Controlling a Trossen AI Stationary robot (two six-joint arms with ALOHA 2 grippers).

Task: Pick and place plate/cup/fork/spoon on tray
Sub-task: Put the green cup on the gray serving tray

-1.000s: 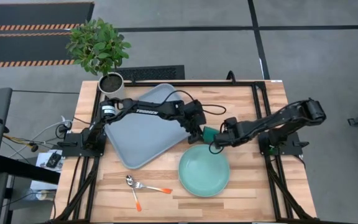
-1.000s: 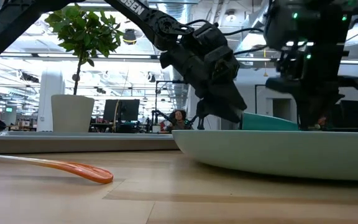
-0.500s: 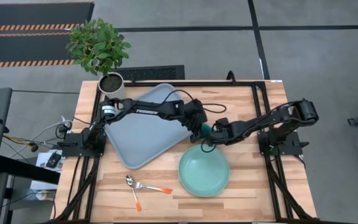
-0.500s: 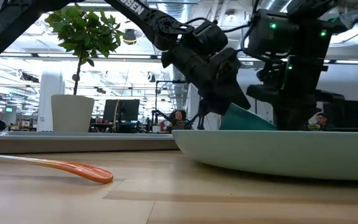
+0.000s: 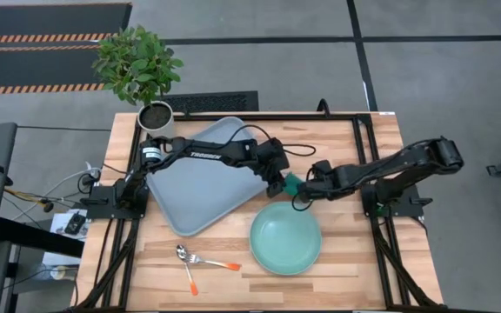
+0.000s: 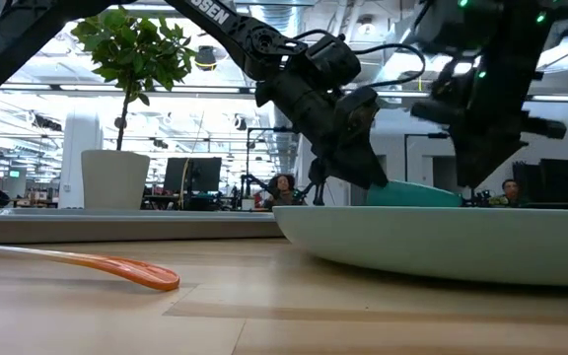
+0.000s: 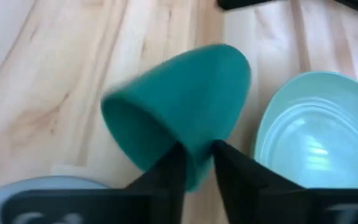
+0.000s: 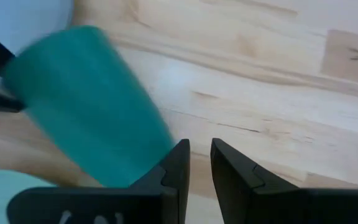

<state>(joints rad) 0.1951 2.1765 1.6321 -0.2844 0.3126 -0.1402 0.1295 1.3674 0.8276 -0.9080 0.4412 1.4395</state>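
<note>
The dark teal cup (image 5: 292, 184) lies tipped on its side between the grey-blue tray (image 5: 198, 183) and the far rim of the mint-green plate (image 5: 285, 239). My left gripper (image 5: 278, 183) reaches across the tray and is shut on the cup at its mouth. My right gripper (image 5: 305, 193) stands just right of the cup's closed end. Its fingers are almost together, with only bare wood showing in the narrow gap (image 8: 197, 155). Spoon (image 5: 183, 255) and fork (image 5: 220, 263) lie on the table near the front. My left gripper pinches the cup's wall at the rim (image 7: 194, 169), one finger (image 7: 169, 171) before the mouth and the other (image 7: 229, 165) on the outside. It comes slanting down from the table's left. The cup is tipped, mouth toward the tray; the plate hides its underside. My right gripper is beside the cup's closed end (image 8: 157, 140); whether it touches I cannot tell.
A potted plant (image 5: 156, 116) stands at the table's far left corner, beyond the tray. The plate lies close in front of both grippers. Bare wood shows right of the plate and along the far right.
My left gripper has shut on the cup's rim. My right gripper first pushed left, tipping the cup more steeply, then drew back toward the table's right edge. The cup lies flatter again in the left gripper's hold.
</note>
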